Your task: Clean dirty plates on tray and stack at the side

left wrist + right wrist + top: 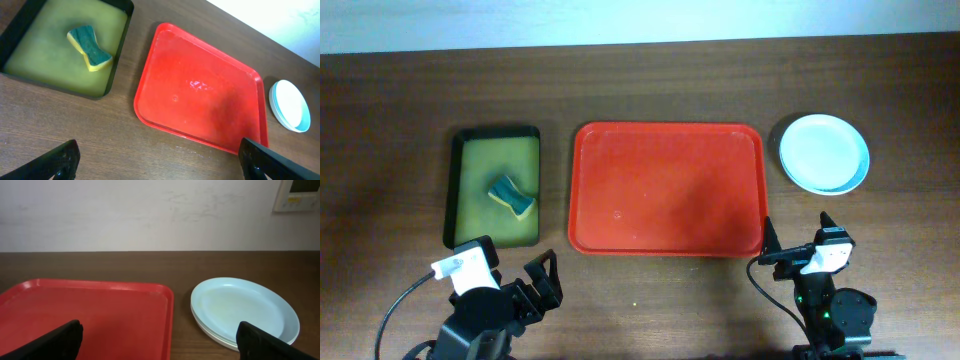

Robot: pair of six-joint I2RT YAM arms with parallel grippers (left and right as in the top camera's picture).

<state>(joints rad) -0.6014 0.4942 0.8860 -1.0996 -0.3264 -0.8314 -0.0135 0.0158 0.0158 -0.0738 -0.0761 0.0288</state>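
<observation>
Black left arm [485, 318] and right arm [842, 312], black fingers [60, 161], a white block [460, 266] on each (green light [825, 313] on the right one), two black cables [392, 312]

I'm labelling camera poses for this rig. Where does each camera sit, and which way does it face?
Overhead: above the table, looking straight down on the red tray, black tray and plates; left hand and right hand show at the bottom edge.
Left wrist: on the left arm, angled down and forward over both trays; its fingers fill the bottom corners.
Right wrist: low, facing level toward the wall; its fingers sit in the bottom corners.
Shared: all three see the red tray and plates.
</observation>
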